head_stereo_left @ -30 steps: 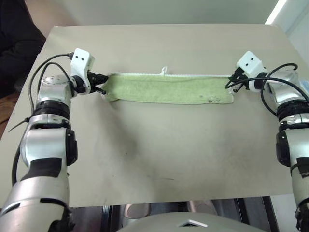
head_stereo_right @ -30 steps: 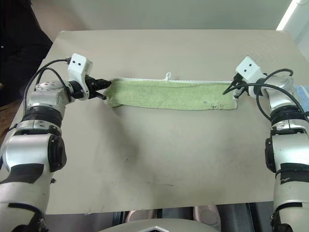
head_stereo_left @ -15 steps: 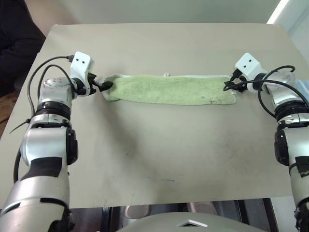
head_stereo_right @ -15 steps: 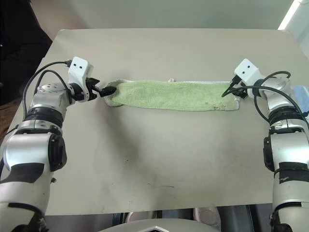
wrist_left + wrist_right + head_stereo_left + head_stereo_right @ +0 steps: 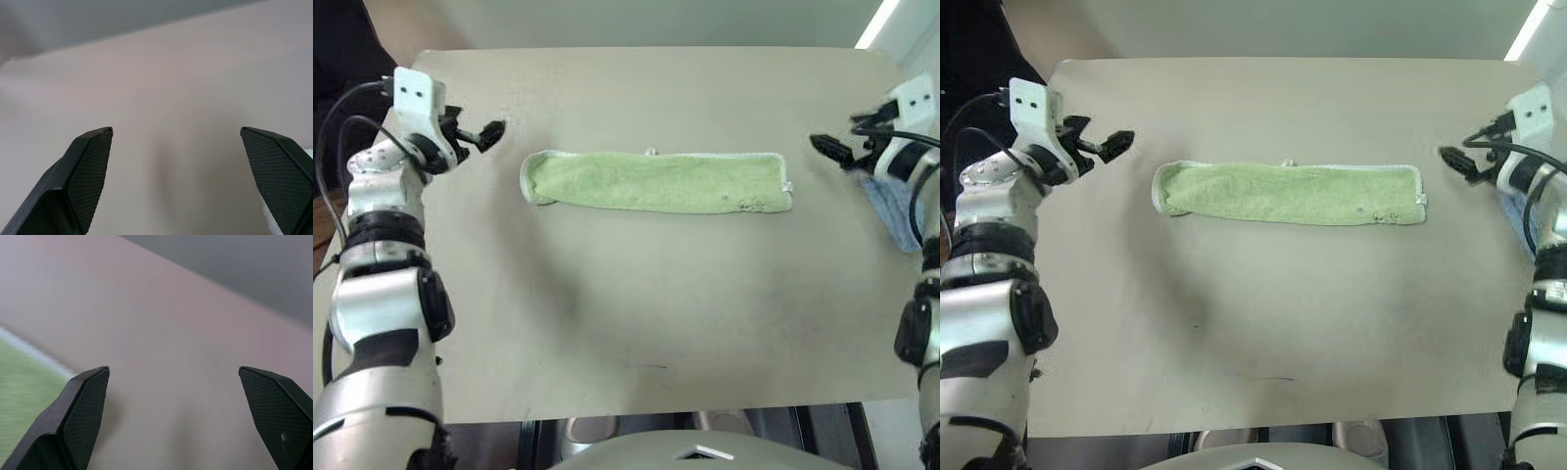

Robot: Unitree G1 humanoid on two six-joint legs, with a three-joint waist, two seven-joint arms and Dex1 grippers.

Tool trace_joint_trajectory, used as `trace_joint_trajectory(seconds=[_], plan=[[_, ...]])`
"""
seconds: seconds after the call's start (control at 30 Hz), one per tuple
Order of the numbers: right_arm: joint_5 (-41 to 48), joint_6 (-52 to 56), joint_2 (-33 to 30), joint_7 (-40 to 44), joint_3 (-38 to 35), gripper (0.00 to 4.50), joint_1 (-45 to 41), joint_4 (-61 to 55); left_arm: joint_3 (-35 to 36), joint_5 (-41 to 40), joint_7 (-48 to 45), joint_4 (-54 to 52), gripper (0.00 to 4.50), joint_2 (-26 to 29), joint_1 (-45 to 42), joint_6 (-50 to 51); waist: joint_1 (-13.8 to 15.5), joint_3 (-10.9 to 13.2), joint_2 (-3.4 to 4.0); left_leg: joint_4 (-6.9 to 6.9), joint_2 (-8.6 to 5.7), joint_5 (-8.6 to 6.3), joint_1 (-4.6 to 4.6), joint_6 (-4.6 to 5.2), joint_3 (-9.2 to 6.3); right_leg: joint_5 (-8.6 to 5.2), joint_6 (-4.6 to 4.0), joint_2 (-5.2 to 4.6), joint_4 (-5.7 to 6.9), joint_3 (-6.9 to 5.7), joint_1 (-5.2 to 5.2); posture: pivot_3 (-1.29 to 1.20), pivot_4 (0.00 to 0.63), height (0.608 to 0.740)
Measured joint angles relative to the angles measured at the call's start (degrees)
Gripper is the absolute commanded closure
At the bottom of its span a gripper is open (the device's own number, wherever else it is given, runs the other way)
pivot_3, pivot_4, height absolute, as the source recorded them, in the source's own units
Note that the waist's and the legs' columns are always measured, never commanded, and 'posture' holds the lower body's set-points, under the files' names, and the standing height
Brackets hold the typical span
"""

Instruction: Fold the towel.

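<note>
The towel (image 5: pixel 656 182) is light green and lies on the table as a long, narrow folded strip running left to right, with a white stitched edge along its far side and right end. My left gripper (image 5: pixel 486 131) hovers open just off the towel's left end, above the table and touching nothing. My right gripper (image 5: pixel 825 149) is open too, a short way off the towel's right end. In the left wrist view the fingers (image 5: pixel 90 166) stand wide apart over bare table. A strip of the towel (image 5: pixel 22 382) shows beside the right gripper's fingers (image 5: pixel 83 406).
The tan table (image 5: pixel 636 313) has bare surface all round the towel, most of it on the near side. A light blue cloth (image 5: pixel 897 211) hangs at the table's right edge, under my right arm.
Both grippers were shut on the towel's ends; they opened, let go, and drew outward and upward. The towel has settled flat as a folded strip.
</note>
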Motion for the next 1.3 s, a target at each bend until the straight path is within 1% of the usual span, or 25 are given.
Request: trace_joint_trajectory(seconds=[0.03, 0.13, 0.23, 0.33, 0.4, 0.43, 0.63, 0.77, 0.83, 1.13, 1.27, 1.3], plan=[[3.24, 7.36, 0.59, -0.22, -1.59, 0.02, 2.29, -4.11, -0.09, -1.4, -3.64, -3.25, 0.0, -0.14, 2.56, 1.23, 0.0, 0.0, 0.0, 0.04, -0.01, 0.0, -0.01, -0.01, 0.01, -0.01, 0.01, 0.01, 0.04, 0.01, -0.01, 0.0, 0.15, 0.74], [11.13, 25.81, 2.43, -3.47, -6.66, 0.02, 5.75, -13.54, -0.25, -5.33, -9.74, -12.01, 0.0, -1.09, 8.52, 6.97, -0.01, 0.01, -0.01, 0.17, -0.01, 0.04, -0.03, -0.08, -0.02, 0.0, 0.02, 0.03, 0.17, 0.0, -0.04, 0.0, 0.15, 0.74], [17.24, 43.6, 6.77, -9.95, -16.45, 0.02, 6.92, -19.77, -0.27, -8.09, -11.81, -19.84, 0.0, -1.56, 10.7, 11.28, 0.0, -0.02, -0.09, 0.41, 0.02, 0.06, 0.04, -0.11, -0.13, 0.01, 0.03, 0.07, 0.39, -0.02, 0.04, 0.0, 0.15, 0.74], [19.05, 53.91, 11.35, -15.5, -23.54, 0.02, 7.24, -21.77, -0.21, -9.89, -12.09, -24.27, 0.0, -1.59, 10.9, 13.71, -0.02, -0.02, -0.09, 0.75, -0.01, 0.02, 0.14, -0.03, -0.14, 0.01, 0.03, 0.06, 0.79, 0.04, 0.05, 0.0, 0.15, 0.74], [19.15, 59.7, 13.84, -18.8, -28.55, 0.02, 6.97, -22.43, -0.49, -10.13, -12.52, -26.73, 0.0, -1.6, 11.63, 14.72, -0.05, -0.02, -0.09, 0.82, -0.01, -0.24, 0.26, 0.47, -0.15, 0.01, 0.02, 0.06, 0.93, 0.05, 0.11, 0.0, 0.15, 0.74], [19.28, 61.78, 14.66, -20.42, -30.49, 0.02, 6.98, -22.68, -0.81, -10.11, -13.05, -27.48, 0.0, -1.61, 12.1, 14.97, -0.07, -0.02, -0.08, 0.82, -0.01, -0.26, 0.36, 0.52, -0.15, 0.02, 0.0, 0.07, 0.98, 0.05, 0.18, 0.0, 0.15, 0.74], [19.91, 63.92, 19.24, -27.85, -35.69, 0.02, 6.91, -22.31, -2.87, -9.88, -13.58, -28.35, 0.0, -1.86, 12.56, 15.85, -0.09, -0.02, -0.08, 0.82, -0.01, -0.23, 0.53, 0.53, -0.2, 0.13, -0.09, 0.07, 1.13, 0.02, 0.26, 0.0, 0.15, 0.74], [19.36, 63.91, 22.79, -31.86, -38.89, 0.02, 4.73, -20.81, -2.98, -9.97, -13.52, -28.81, 0.0, -2.51, 12.4, 16.25, -0.15, -0.02, -0.08, 0.83, -0.02, -0.2, 0.53, 0.55, -0.2, 0.16, -0.09, 0.08, 1.13, 0.03, 0.25, 0.0, 0.15, 0.74], [18.75, 63.44, 23.52, -33.35, -39.42, 0.02, 3.39, -19.5, -3.12, -10.01, -13.55, -29.1, 0.0, -3.03, 12.34, 16.4, -0.12, -0.02, -0.08, 0.82, -0.03, -0.2, 0.52, 0.55, -0.2, 0.15, -0.09, 0.08, 1.12, 0.02, 0.24, 0.0, 0.15, 0.74], [17.9, 51.39, 24.77, -37.46, -40.06, 0.02, -2.05, -7.12, -3.7, -10.14, -13.53, -29.33, 0.0, -4.16, 12.22, 17.3, -0.18, -0.02, -0.08, 0.82, -0.03, -0.2, 0.52, 0.55, -0.21, 0.17, -0.06, 0.08, 1.09, 0.04, 0.25, 0.0, 0.15, 0.74], [18.5, 45.19, 24.83, -38.69, -39.93, 0.02, -3.56, -1.99, -3.83, -10.47, -13.45, -31.53, 0.0, -4.29, 12.28, 17.77, -0.25, -0.03, -0.1, 0.85, -0.03, -0.2, 0.53, 0.56, -0.21, 0.22, -0.06, 0.08, 1.08, 0.05, 0.28, 0.0, 0.15, 0.74], [18.58, 44.24, 24.85, -39.03, -39.92, 0.2, -3.9, -1.16, -3.83, -10.62, -13.43, -31.83, 0.0, -4.29, 12.31, 17.87, -0.26, -0.03, -0.09, 0.86, -0.03, -0.19, 0.55, 0.56, -0.2, 0.24, -0.06, 0.08, 1.08, 0.07, 0.3, 0.0, 0.15, 0.74]])
